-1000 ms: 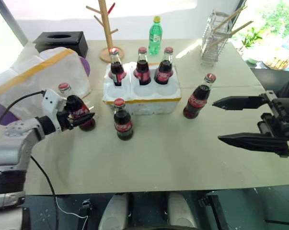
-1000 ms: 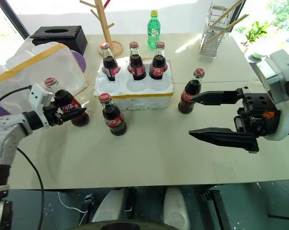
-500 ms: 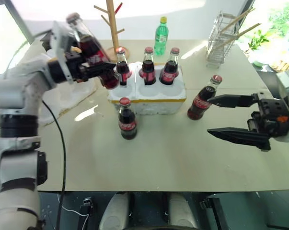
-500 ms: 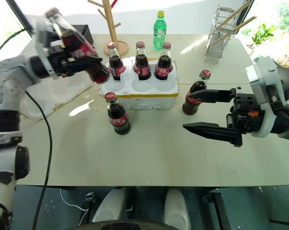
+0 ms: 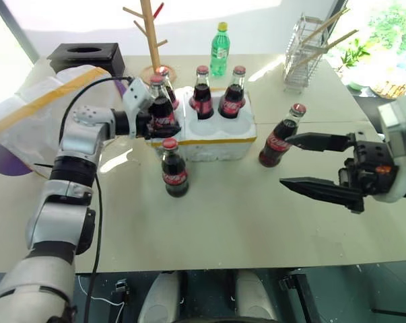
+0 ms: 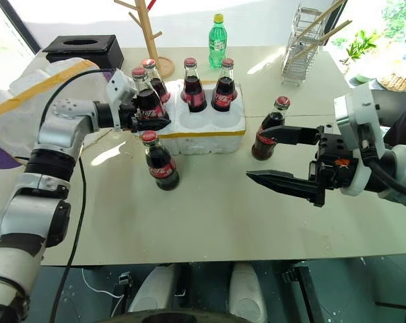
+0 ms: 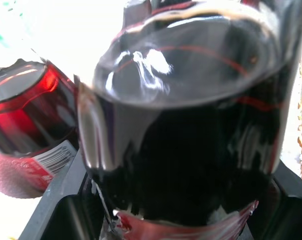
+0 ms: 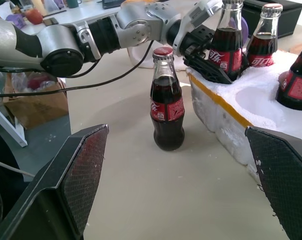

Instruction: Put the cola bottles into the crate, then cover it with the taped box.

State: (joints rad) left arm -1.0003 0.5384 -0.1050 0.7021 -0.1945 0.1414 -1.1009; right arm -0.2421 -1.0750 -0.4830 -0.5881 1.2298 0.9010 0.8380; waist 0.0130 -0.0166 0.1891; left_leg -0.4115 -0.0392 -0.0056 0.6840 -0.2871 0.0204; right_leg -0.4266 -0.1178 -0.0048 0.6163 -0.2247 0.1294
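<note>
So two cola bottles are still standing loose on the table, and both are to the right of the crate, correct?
Not quite. Two are loose, but only one cola bottle stands right of the crate. The other bottle stands in front of it, as the left eye view shows.

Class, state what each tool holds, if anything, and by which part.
The left tool sits at the labelled body of a cola bottle standing in the crate; it grips the bottle. The right tool is open, holding nothing.
</note>
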